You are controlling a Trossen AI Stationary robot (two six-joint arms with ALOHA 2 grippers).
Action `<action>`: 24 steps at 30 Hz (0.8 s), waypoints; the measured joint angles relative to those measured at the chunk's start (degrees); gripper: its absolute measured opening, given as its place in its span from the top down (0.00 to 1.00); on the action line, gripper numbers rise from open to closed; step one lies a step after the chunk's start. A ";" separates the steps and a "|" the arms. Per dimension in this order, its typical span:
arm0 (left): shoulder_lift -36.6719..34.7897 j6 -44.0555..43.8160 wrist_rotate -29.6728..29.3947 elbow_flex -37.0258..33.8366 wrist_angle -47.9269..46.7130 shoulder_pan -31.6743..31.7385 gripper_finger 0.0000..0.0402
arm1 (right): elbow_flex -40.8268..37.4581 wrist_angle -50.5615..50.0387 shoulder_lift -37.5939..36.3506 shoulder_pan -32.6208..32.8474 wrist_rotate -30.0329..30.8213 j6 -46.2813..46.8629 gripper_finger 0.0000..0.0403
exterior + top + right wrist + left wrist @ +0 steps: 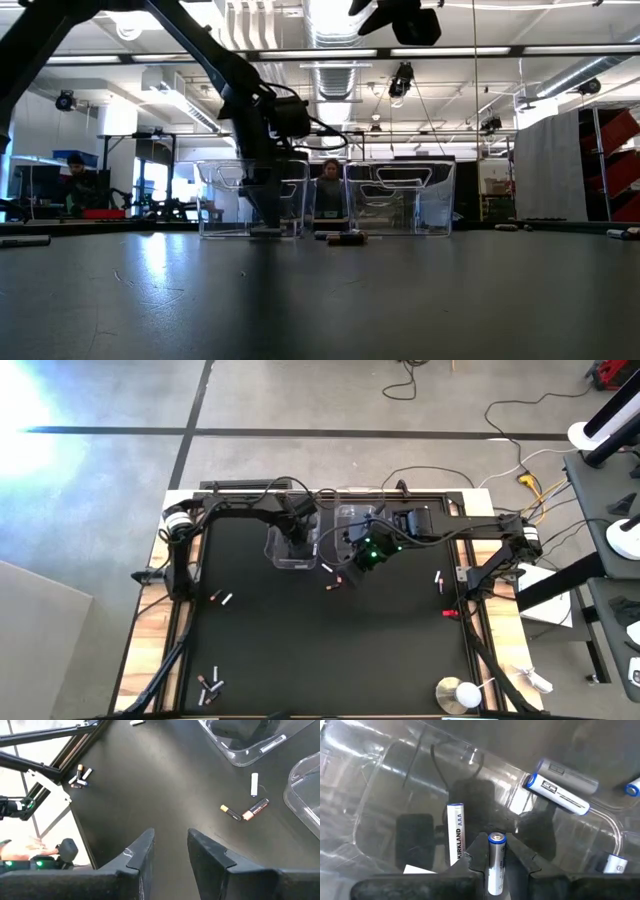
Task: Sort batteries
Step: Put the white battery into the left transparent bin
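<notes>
Left gripper [496, 870]: clenched on 1 white AAA battery [495, 862], blue-capped end outward, held inside the left clear bin [291, 550]; in the high view the arm reaches down into this bin just left of frame centre. Left bin contents, left wrist view: 1 white Kirkland AAA battery [456, 832] lying just beside the gripped one, 1 white blue-capped battery [556, 794] in the upper right with a grey-looking one [568, 775] touching it, and parts of 2 more at the right edge. Right gripper [170, 852]: empty, fingers a narrow gap apart, held above the black mat [330, 640] near the right clear bin [352, 525], at centre of the high view. Loose batteries near the bins, right wrist view: 1 white battery [254, 784] below the bin edge, 1 dark battery with a gold end [231, 812] touching end to end with 1 copper-toned battery [256, 809], right of frame centre. Cluster of 5 batteries [80, 776] at upper left of the right wrist view. High view, further items: batteries at left-centre [222, 599], lower left [209, 682] and right-centre [438, 580]; red clip-like piece [450, 613] at the mat's right edge; round white-topped metal disc [459, 693] at lower right. Low view: both bins upright at mid-frame, batteries lying between them; a person visible beyond.
</notes>
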 joint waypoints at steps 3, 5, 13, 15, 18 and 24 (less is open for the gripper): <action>0.29 0.02 0.14 0.03 -0.03 0.00 0.93 | 0.00 0.02 0.00 0.00 1.91 1.19 0.72; 0.29 0.00 0.16 0.03 -0.01 0.00 0.91 | 0.00 0.03 0.00 -0.02 2.50 1.92 0.71; -1.30 -1.82 0.10 -0.13 -0.48 0.00 0.77 | -0.02 -0.07 -0.23 -0.89 5.69 4.72 0.61; -2.62 -2.04 0.04 -0.14 -0.38 0.00 0.74 | -0.02 -0.52 -0.83 -1.79 7.74 5.33 0.60; -5.48 -2.77 -0.01 -0.14 -0.29 0.00 0.68 | -0.02 -3.15 -1.69 -4.11 8.81 7.01 0.58; -13.44 -2.84 0.01 -0.14 -0.05 -0.07 0.60 | -0.30 -20.42 -2.14 -13.91 10.06 6.85 0.62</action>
